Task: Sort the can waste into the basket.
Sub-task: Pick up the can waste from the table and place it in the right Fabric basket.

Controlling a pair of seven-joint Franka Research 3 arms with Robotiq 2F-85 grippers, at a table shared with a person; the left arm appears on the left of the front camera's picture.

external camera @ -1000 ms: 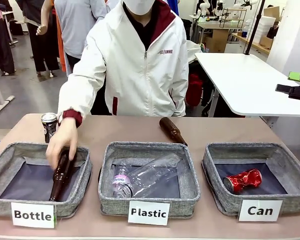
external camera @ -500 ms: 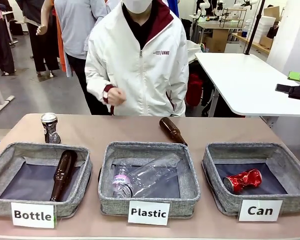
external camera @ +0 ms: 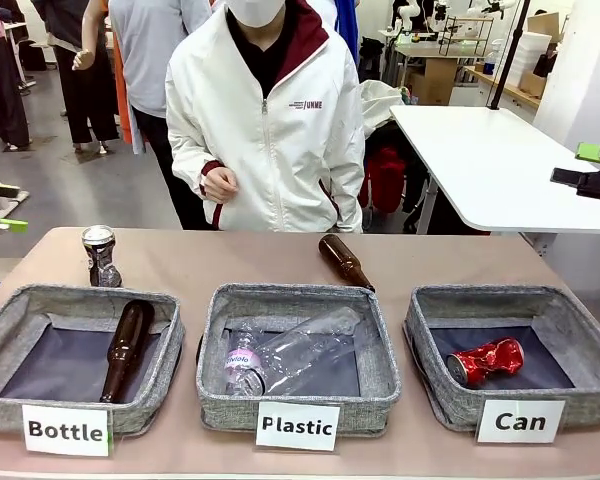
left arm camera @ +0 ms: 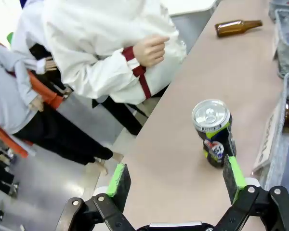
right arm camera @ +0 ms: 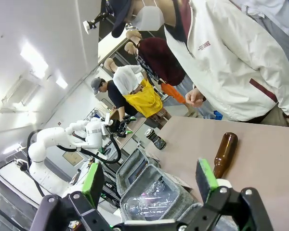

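- Hanging at the far left of the front view, the left pincer [external camera: 4, 206] has its black, green-padded fingers spread wide. In its own wrist view the left pincer [left arm camera: 176, 175] grips nothing.
- The dented silver-and-dark metal drink can with coloured print [external camera: 100, 256] [left arm camera: 213, 132] stands upright on the pinkish-brown surface [external camera: 230, 262], outside every basket. It is near the far left corner, just behind the grey woven-fabric basket labelled "Bottle" [external camera: 80, 297]. In the left wrist view it sits just ahead of the spread fingers.
- A brown glass bottle [external camera: 126, 348] lies inside that basket.
- The person's hand [external camera: 220, 184] is curled at the front of a white jacket, apart from the surface.
- The middle grey basket labelled "Plastic" [external camera: 290, 292] holds a crushed clear plastic bottle [external camera: 295, 355].
- A second brown glass bottle [external camera: 345, 262] lies on the surface, just behind that basket's far right corner.
- The grey woven-fabric basket labelled "Can" [external camera: 500, 293] holds the crumpled shiny red metal can [external camera: 485, 360], lying on the dark lining.
- The right pincer [right arm camera: 150, 177] has its fingers spread apart, gripping nothing.
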